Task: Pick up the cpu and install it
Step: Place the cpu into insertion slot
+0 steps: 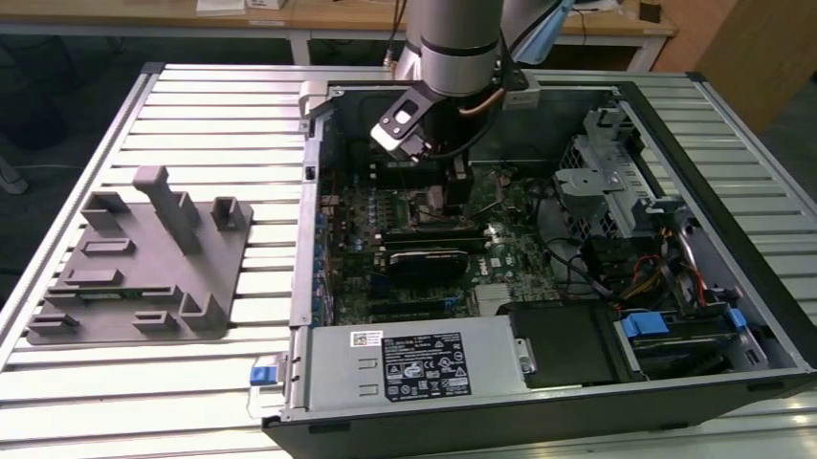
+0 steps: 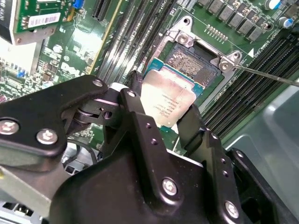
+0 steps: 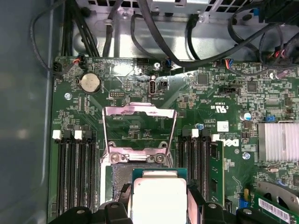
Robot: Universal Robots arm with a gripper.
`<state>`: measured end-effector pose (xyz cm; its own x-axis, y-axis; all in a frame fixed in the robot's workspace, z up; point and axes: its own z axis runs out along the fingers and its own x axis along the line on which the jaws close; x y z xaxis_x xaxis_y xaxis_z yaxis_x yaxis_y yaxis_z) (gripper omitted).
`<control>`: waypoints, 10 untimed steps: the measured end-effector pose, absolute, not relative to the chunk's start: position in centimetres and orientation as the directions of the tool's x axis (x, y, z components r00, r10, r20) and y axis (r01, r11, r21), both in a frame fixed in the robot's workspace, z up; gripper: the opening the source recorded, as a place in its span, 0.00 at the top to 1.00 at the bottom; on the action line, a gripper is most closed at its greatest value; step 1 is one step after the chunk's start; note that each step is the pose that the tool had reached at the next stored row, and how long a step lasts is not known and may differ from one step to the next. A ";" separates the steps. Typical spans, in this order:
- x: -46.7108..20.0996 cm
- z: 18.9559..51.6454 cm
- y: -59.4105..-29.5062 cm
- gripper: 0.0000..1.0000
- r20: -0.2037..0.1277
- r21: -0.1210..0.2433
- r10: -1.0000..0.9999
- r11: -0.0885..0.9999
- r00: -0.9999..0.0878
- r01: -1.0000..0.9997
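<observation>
- Gripping the cpu (image 2: pixel 169 95) by two opposite edges, the tool (image 2: pixel 163 106) had its black fingers (image 2: pixel 138 112) clenched on the chip, whose silver top faced the wrist cameras.
- Held this way, the cpu hung inside the open computer case (image 1: pixel 715 143), low over the motherboard (image 3: pixel 210 93).
- It partly covered the near side of the CPU socket (image 2: pixel 192 63); whether it touched the socket could not be told.
- Just beyond the fingertips, the socket's field of contacts lay uncovered, framed by metal corner brackets.
- A thin metal lever (image 2: pixel 266 75) stuck out sideways from one bracket.
- Farther beyond the tool, in the first wrist view, the socket's load plate (image 3: pixel 140 111) stood swung open.
- Memory slots (image 3: pixel 74 163) ran along both sides of the tool.
- A coin cell battery (image 3: pixel 90 82) sat well beyond the load plate, and a finned heatsink (image 3: pixel 278 142) lay off to one side.
- In the exterior view, the arm (image 1: pixel 456 43) stood over the case with the tool pointing down into it.
- The grey fixture tray (image 1: pixel 141 258) sat well apart from the tool, outside the case on the slatted bench (image 1: pixel 191 105), toward the exterior view's left.
</observation>
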<state>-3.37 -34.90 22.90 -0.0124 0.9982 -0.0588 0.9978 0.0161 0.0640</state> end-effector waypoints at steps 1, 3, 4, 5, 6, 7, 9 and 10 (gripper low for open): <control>-3.4 22.9 -34.9 0.45 -0.054 0.064 0.998 0.016 -0.012 0.998; -3.4 22.8 -34.9 0.45 -0.042 0.064 0.999 0.015 -0.012 0.998; -3.4 22.8 -34.9 0.45 -0.036 0.065 0.999 0.015 -0.012 0.998; -3.4 22.7 -34.8 0.45 -0.033 0.065 0.999 0.014 -0.012 0.998; -3.4 22.7 -34.8 0.45 -0.031 0.065 0.999 0.014 -0.012 0.998; -3.4 22.7 -34.8 0.45 -0.031 0.065 0.999 0.014 -0.012 0.998; -3.5 22.6 -34.8 0.45 -0.031 0.065 0.999 0.014 -0.012 0.998; -3.5 22.5 -34.8 0.45 -0.031 0.065 0.999 0.014 -0.012 0.998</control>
<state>-3.54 -34.84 22.55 -0.0124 0.9994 -0.0310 0.9978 0.0144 0.0646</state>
